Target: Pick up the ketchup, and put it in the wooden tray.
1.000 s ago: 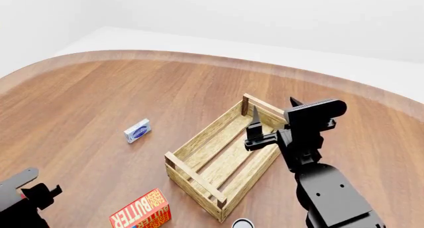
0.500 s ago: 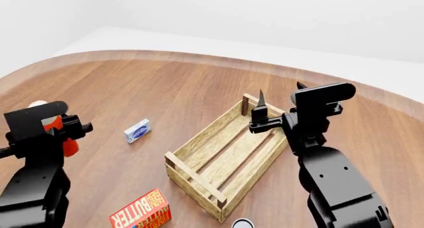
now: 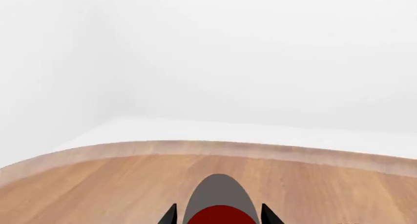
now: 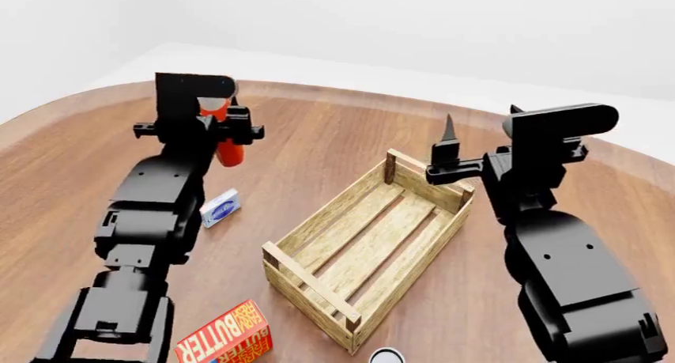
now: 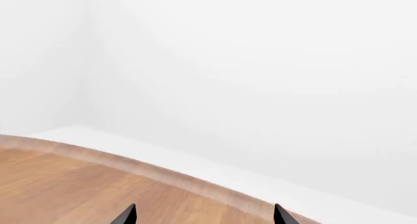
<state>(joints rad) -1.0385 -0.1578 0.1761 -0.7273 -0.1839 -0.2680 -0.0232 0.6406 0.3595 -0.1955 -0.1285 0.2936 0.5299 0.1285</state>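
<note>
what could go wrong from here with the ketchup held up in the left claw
1. The ketchup hangs high above the table, far to the side of the wooden tray; a slip in the left claw would probably drop it outside.
2. The small blue box lies below the likely carry path and could be knocked.
3. The right claw hovers open over the tray's far corner, so the arms might collide there.

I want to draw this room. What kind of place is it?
Probably a pretend, computer-made room, not a real kitchen. A big round wooden table sits in blank white walls, holding groceries: a butter box and a wooden tray. The left claw holds ketchup.
</note>
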